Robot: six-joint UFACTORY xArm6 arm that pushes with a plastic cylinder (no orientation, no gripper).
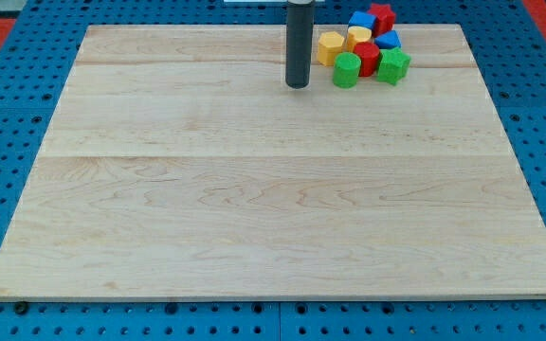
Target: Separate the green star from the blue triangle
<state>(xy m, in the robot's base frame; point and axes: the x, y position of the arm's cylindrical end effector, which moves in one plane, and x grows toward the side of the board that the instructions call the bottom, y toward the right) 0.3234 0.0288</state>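
The green star [393,65] lies at the view's top right, at the near right corner of a tight cluster of blocks. The blue triangle [388,41] sits just behind it and touches it. My tip [298,84] rests on the board to the left of the cluster, about a block's width from the green round block [347,70]. The rod stands upright and touches no block.
The cluster also holds a red block [367,56], a yellow hexagon [330,46], a yellow rounded block [359,36], a blue cube [361,20] and a red star [381,16]. The wooden board [273,189] lies on a blue perforated table; its top edge is close behind the cluster.
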